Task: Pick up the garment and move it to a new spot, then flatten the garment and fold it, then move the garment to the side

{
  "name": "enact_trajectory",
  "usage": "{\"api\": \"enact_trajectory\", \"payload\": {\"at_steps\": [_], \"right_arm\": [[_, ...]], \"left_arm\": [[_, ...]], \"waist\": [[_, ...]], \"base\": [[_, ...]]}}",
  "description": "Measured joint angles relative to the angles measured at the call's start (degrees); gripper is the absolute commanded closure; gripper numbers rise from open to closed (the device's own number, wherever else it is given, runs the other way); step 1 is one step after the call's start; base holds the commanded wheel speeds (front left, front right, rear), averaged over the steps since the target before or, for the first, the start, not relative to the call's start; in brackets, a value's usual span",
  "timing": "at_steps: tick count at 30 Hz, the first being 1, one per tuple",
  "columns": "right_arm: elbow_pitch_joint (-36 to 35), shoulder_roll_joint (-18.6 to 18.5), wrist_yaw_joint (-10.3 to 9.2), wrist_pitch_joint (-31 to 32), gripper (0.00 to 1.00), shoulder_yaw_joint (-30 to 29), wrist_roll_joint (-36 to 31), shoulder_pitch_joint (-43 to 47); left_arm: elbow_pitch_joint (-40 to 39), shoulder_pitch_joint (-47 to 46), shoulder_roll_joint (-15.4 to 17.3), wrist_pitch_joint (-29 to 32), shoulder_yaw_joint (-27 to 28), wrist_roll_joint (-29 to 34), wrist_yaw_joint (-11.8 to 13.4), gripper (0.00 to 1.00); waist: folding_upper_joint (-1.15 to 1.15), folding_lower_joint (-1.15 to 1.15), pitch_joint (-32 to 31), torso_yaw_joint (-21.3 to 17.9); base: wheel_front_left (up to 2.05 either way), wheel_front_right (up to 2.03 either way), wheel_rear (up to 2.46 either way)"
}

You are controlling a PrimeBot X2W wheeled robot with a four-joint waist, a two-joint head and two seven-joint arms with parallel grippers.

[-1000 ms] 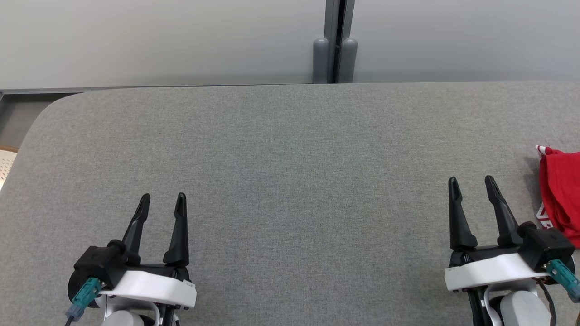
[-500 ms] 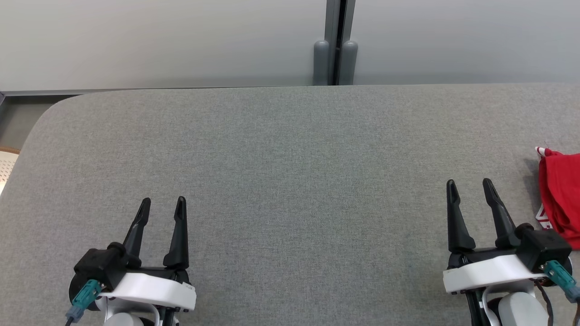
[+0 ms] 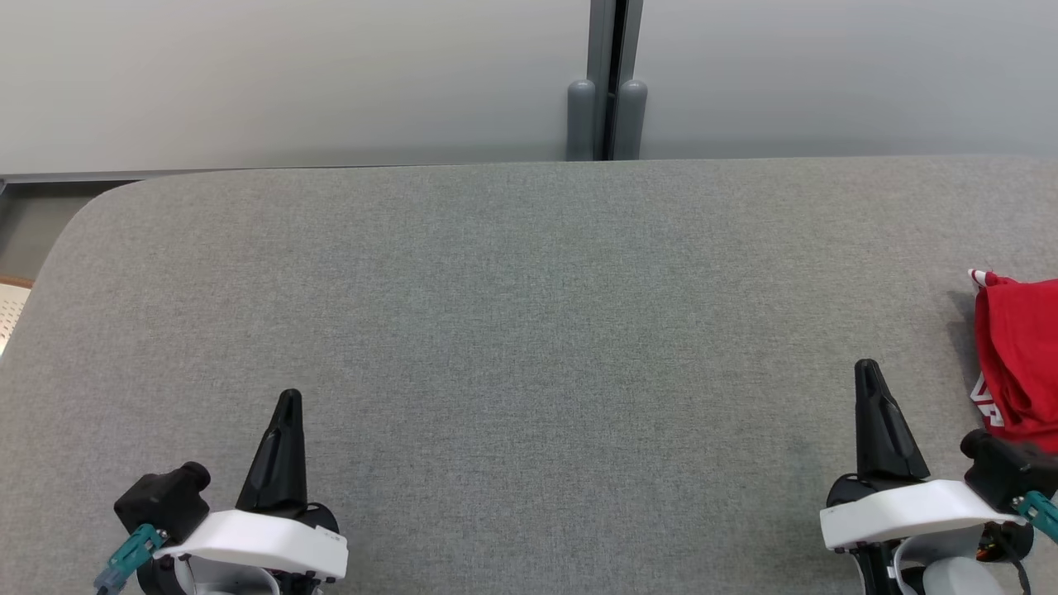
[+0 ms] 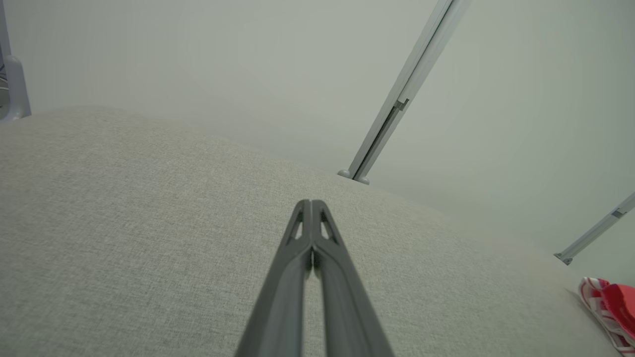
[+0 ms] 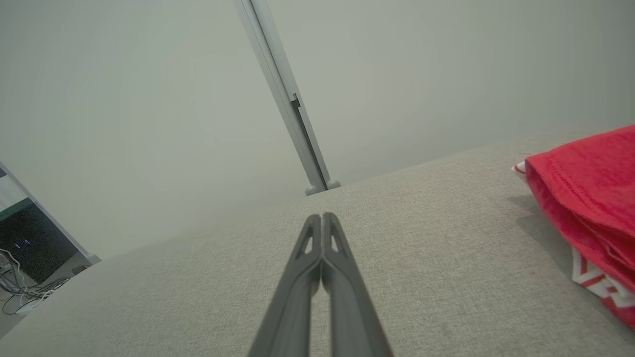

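Reaching well means opening first — the right end effector (image 3: pixel 866 370) and the left end effector (image 3: pixel 288 401) are pressed together, holding nothing. The garment (image 3: pixel 1021 355) lies folded on the surface (image 3: pixel 529 330), near the right side of the right end effector.

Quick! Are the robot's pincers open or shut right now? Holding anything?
Left pincer: shut, holding nothing.
Right pincer: shut, holding nothing; the garment lies to its right, not gripped.

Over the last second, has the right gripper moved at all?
Yes. Measured against the garment lying beside it, the right gripper has drawn back a little toward the robot, and its two fingers have closed together.
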Motion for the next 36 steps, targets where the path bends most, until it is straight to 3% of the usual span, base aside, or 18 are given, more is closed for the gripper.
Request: {"api": "enact_trajectory", "payload": {"at_steps": [18,36], "right_arm": [[-0.52,-0.22,-0.01,4.47,1.00,-1.82,18.12,0.04],[-0.90,-0.34,-0.01,7.84,1.00,-3.36,31.25,0.09]], "left_arm": [[-0.08,-0.30,0.24,4.36,2.07,-16.35,-0.48,1.00],[-0.22,-0.60,0.35,7.81,3.71,-28.42,-0.75,1.00]], "waist": [[0.00,0.00,-0.80,-0.70],[0.00,0.00,-1.53,-1.32]], "base": [[0.00,0.00,0.00],[0.00,0.00,0.00]]}}
